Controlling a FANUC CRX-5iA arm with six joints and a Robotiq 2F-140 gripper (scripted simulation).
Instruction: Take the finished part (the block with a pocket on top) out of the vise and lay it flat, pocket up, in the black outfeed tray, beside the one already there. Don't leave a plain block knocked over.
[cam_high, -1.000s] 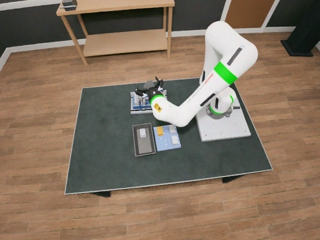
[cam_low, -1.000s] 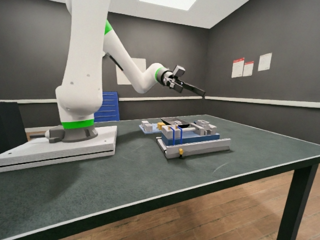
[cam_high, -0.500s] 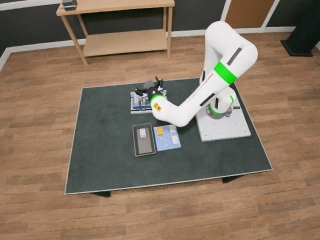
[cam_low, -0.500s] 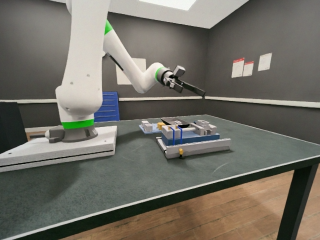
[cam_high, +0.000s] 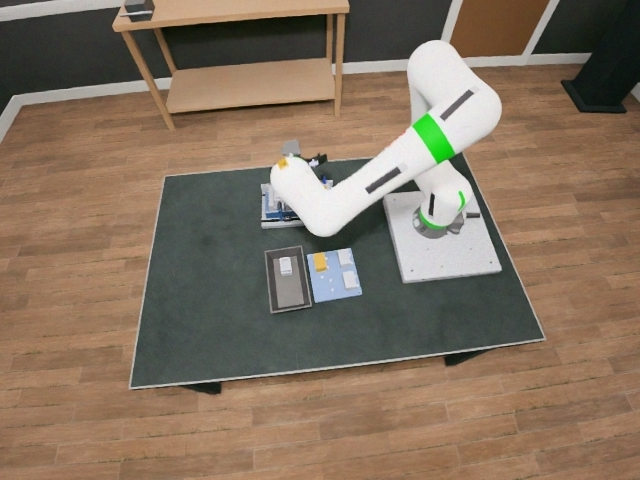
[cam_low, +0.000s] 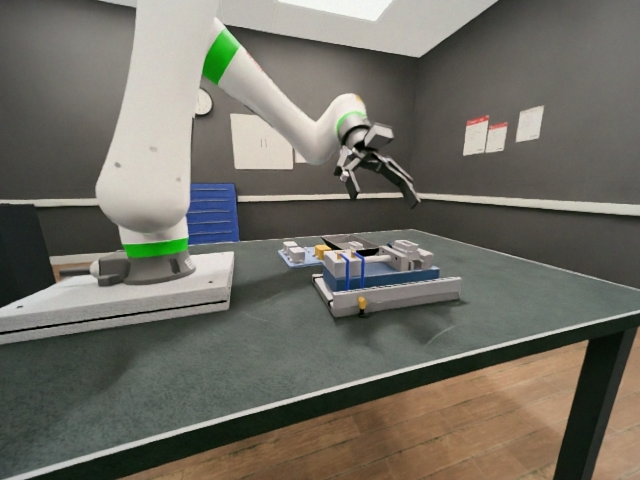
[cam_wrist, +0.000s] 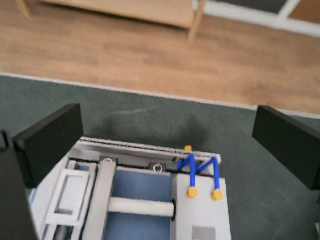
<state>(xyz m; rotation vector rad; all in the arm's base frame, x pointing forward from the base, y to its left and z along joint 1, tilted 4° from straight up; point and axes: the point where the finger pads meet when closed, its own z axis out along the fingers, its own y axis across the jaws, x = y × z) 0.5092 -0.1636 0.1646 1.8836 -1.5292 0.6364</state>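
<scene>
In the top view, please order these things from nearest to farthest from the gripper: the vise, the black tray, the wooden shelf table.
Gripper, open, holds nothing.
1. Vise: just beside the gripper, partly under the arm.
2. Black tray: further toward the table's front.
3. Wooden shelf table: farthest, by the back wall.
</scene>
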